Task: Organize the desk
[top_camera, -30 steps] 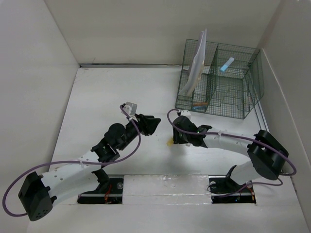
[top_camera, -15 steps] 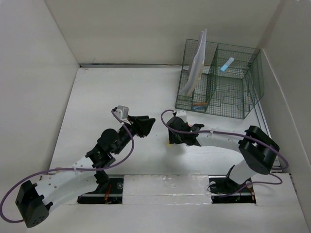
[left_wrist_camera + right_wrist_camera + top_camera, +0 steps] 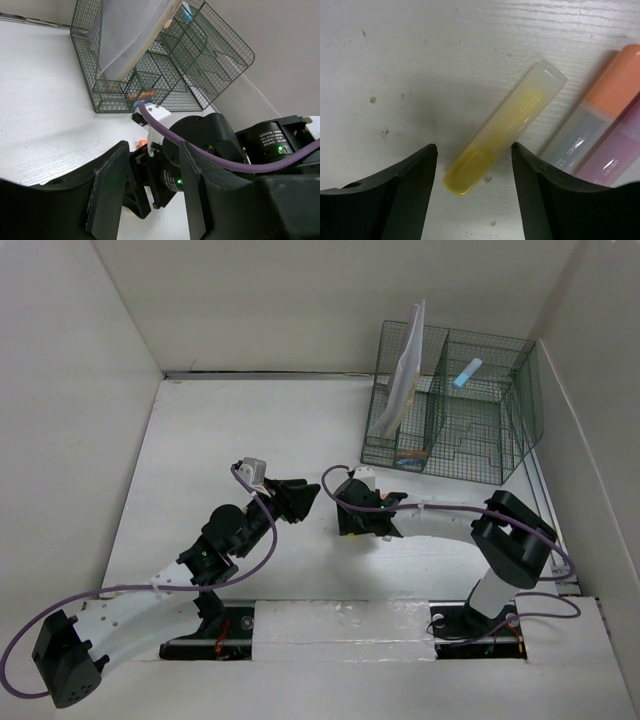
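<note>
The desk [image 3: 200, 460] is the broad white tabletop. A yellow highlighter [image 3: 505, 127] lies flat on it, and its lower end sits between the spread fingers of my right gripper [image 3: 475, 150], which is open and just above it. An orange highlighter [image 3: 602, 100] and a purple one [image 3: 620, 157] lie close beside it on the right. In the top view my right gripper [image 3: 352, 523] points down at the desk's middle and hides the highlighters. My left gripper [image 3: 300, 495] is open and empty just to its left, and in its own view [image 3: 152, 150] it faces the right wrist.
A dark green wire-mesh rack [image 3: 460, 420] stands at the back right, with white papers [image 3: 405, 380] in its left compartment and a light blue item [image 3: 466, 373] further right. It also shows in the left wrist view [image 3: 200, 55]. White walls surround the desk.
My right gripper has moved left across the desk and is now over the yellow highlighter. My left arm drew back to the left at first, then stayed still.
</note>
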